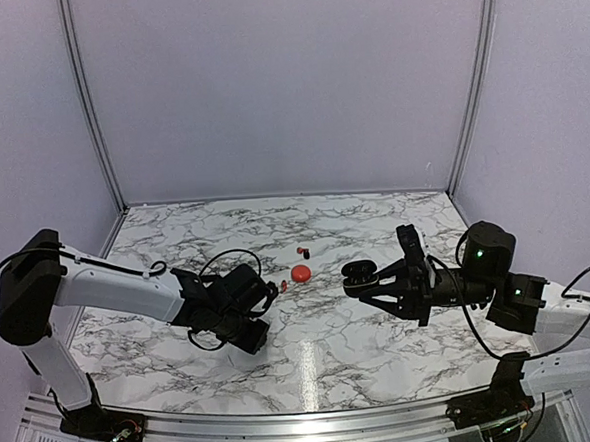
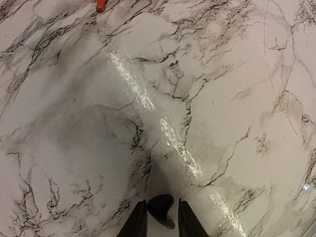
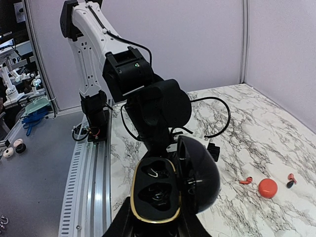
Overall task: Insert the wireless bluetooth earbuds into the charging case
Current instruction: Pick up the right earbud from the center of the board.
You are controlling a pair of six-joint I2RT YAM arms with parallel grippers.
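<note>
My right gripper (image 1: 371, 279) (image 3: 156, 223) is shut on the open oval black charging case (image 3: 154, 191), also visible in the top view (image 1: 358, 273). The case has a gold rim, two dark sockets and its lid swung open to the right. My left gripper (image 1: 254, 336) (image 2: 162, 219) is part open above a black earbud (image 2: 161, 208) on the marble. One red earbud (image 1: 283, 285) (image 3: 246, 180) (image 2: 100, 5) lies beside the round red case (image 1: 300, 273) (image 3: 267, 188). A second red earbud (image 3: 292, 177) and a black earbud (image 3: 289, 184) lie just behind that case.
The marble table (image 1: 375, 226) is walled on three sides by grey panels. A metal rail (image 1: 287, 422) runs along the near edge. The left arm's wrist and cable (image 3: 158, 108) stand directly behind the held case in the right wrist view.
</note>
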